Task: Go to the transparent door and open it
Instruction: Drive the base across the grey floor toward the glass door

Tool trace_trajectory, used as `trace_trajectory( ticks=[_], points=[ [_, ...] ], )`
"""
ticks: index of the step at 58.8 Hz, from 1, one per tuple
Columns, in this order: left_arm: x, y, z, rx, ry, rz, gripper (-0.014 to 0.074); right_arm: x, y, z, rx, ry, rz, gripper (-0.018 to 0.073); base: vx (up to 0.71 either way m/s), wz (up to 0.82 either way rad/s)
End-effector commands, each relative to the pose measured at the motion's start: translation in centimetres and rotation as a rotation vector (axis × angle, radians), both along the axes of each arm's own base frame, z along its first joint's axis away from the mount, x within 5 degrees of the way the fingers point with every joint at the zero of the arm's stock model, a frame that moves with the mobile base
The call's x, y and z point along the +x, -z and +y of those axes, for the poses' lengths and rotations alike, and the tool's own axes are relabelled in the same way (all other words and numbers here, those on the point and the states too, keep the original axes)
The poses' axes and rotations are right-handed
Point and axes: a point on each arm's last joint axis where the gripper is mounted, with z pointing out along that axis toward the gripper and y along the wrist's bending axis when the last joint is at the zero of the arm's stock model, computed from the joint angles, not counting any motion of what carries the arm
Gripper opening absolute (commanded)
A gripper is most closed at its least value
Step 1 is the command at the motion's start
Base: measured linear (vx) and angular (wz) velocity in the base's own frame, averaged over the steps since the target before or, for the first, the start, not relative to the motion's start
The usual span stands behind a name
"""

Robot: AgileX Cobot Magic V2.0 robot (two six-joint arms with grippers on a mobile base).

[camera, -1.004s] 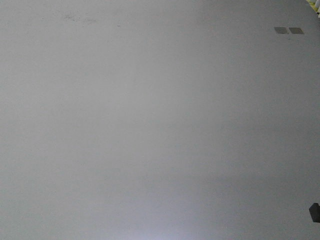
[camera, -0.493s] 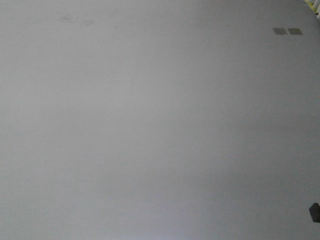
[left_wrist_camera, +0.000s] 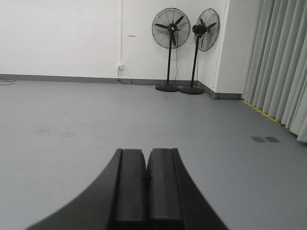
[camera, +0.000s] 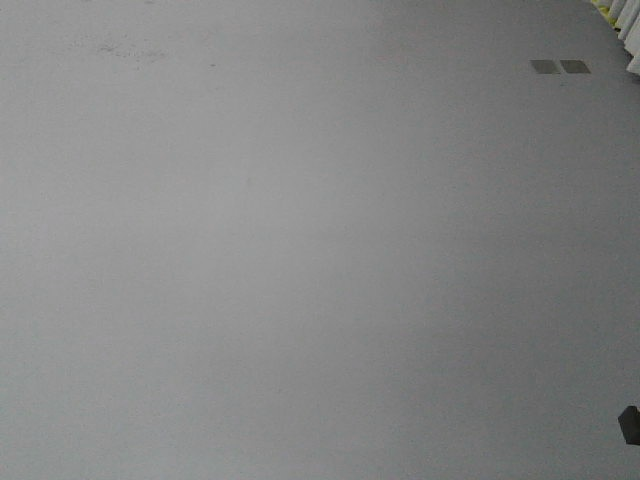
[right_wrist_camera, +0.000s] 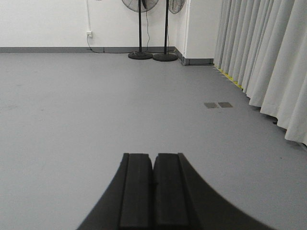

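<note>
The transparent door is out of view in every frame. My left gripper (left_wrist_camera: 146,152) is shut and empty, its black fingers pressed together and pointing over bare grey floor. My right gripper (right_wrist_camera: 153,156) is shut and empty too, held low over the same floor. The front view shows mostly grey floor (camera: 300,260), with two floor plates and the curtain's edge at the top right, and a small dark part of the robot at the bottom right corner (camera: 629,425).
Two standing fans (left_wrist_camera: 171,28) stand by the far white wall, also seen in the right wrist view (right_wrist_camera: 140,28). Grey curtains (right_wrist_camera: 268,57) hang along the right side. Two small floor plates (camera: 560,67) lie on the right, also in the left wrist view (left_wrist_camera: 265,139).
In the front view the floor plates and floor marks have shifted left and slightly down, so the base is turning or moving. The grippers' earlier state is not shown.
</note>
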Motion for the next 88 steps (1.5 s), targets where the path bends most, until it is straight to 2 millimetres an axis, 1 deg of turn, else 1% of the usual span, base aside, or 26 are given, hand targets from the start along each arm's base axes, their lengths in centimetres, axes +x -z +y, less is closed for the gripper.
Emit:
trace_trajectory(
  ticks=[1,35,88],
  points=[
    [-0.01,0.18,0.05,-0.022,-0.005,-0.065,-0.0006,0.00,-0.41,-0.01,-0.016,0.002,-0.084,-0.0008,0.19,0.04],
    [-0.01,0.18,0.05,-0.022,-0.005,-0.065,-0.0006,0.00,-0.41,-0.01,-0.016,0.002,-0.084,-0.0008,0.29,0.15],
    [-0.01,0.18,0.05,-0.022,-0.005,-0.065,-0.0006,0.00,-0.41,-0.01,-0.016,0.002,-0.084,-0.0008,0.43,0.28]
  ],
)
